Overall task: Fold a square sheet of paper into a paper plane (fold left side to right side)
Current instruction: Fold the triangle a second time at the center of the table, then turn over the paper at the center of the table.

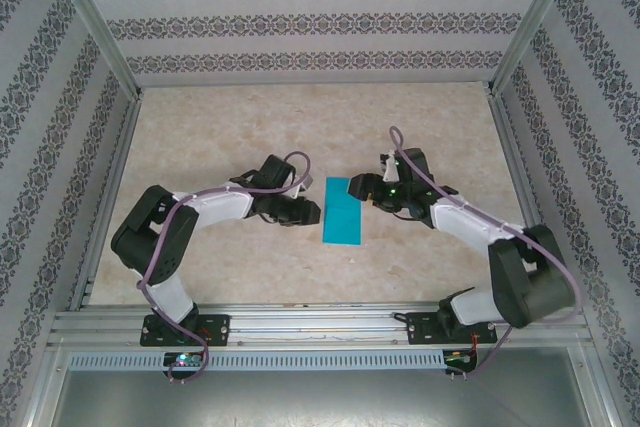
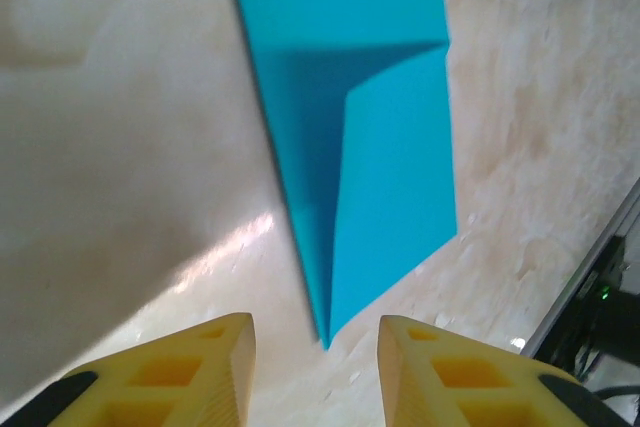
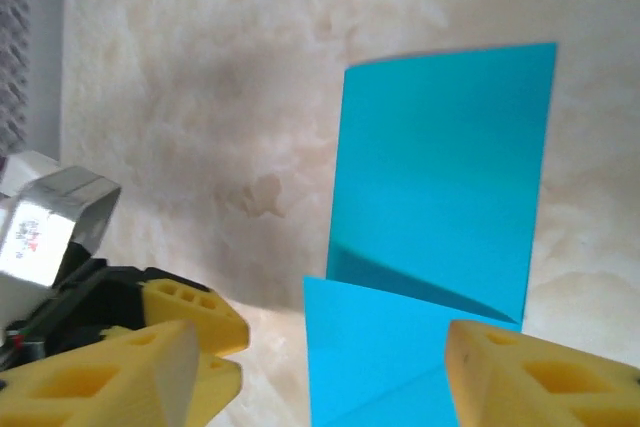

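Top external view: the square sheet of paper (image 1: 345, 210) lies on the table (image 1: 250, 137), folded in half. It looks like a narrow teal-blue rectangle whose long sides run away from the bases of the arms. The left gripper (image 1: 310, 212) stands just beside the left long edge of the sheet, about at the middle of that edge. The right gripper (image 1: 363, 188) is at the far right corner of the sheet; from here I cannot tell whether it touches the paper.

In the left wrist view the left gripper (image 2: 315, 372) is open. Its two yellow fingers (image 2: 170, 382) stand apart, with bare table between them. A pointed near corner of the sheet (image 2: 360, 147) reaches just up to the gap between the fingertips, and neither finger presses on it. The upper layer of the sheet does not lie flat: it rises a little along one edge and throws a dark shadow on the layer below.

In the right wrist view the right gripper (image 3: 320, 367) is also open, and wide. One finger hangs over the table beside the sheet, the other over the sheet itself; whether that one touches the paper I cannot tell. The sheet (image 3: 440, 167) lies between the fingers and beyond them, with one layer raised here too.
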Motion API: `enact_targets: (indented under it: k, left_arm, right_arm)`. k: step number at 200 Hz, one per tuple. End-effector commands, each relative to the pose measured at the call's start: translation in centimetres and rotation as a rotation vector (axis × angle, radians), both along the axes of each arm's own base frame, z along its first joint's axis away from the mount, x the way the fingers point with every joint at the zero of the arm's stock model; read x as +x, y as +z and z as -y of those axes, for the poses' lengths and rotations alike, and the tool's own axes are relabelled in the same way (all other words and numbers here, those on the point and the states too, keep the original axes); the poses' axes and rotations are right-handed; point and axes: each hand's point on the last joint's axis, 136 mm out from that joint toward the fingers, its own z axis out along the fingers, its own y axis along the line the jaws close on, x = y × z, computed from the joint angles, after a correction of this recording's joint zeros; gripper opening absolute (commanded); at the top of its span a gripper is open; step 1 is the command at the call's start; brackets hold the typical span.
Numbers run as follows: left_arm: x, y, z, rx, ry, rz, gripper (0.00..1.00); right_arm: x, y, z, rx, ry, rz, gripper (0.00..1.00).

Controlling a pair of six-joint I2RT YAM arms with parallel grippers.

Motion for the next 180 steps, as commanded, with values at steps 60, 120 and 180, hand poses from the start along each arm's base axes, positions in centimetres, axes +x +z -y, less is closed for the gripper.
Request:
enact_targets:
  k: [60, 120, 180]
  left_arm:
    - [3.7, 0.3, 3.2, -0.102, -0.032, 0.028, 0.41]
    - [4.2, -0.6, 4.1, -0.117, -0.047, 0.009, 0.29]
    - [4.7, 0.8, 3.4, -0.119, -0.005, 0.092, 0.07]
  right_arm:
    - [-2.5, -1.2, 2.6, 0.059, -0.072, 0.014, 0.98]
    - [-3.0, -1.5, 2.4, 0.070, -0.057, 0.002, 0.97]
    - [-2.9, -1.3, 1.6, 0.093, -0.022, 0.003, 0.92]
